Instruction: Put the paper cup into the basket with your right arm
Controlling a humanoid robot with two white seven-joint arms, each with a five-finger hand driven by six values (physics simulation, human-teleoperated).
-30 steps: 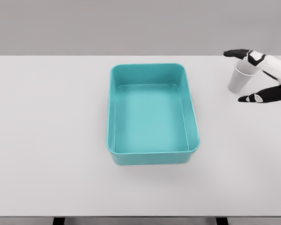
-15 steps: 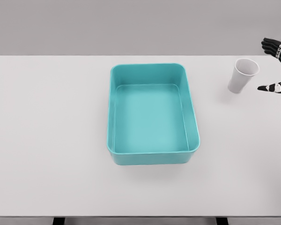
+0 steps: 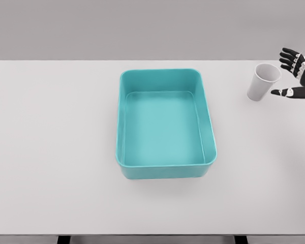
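Over at the far right edge, the right hand (image 3: 298,76) hovers spread wide, gripping nothing, just beside the paper cup (image 3: 263,82). Cup stands upright on the white worktop (image 3: 56,142), well apart from the teal basket (image 3: 165,123).

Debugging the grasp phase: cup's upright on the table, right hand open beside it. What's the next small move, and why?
Probably slide the right hand left until fingers and thumb bracket the paper cup, then close. The cup stands upright, right of the basket, and the open hand sits just off its right side, apparently with a gap between them. Nothing is held yet, so lifting toward the basket would be premature.
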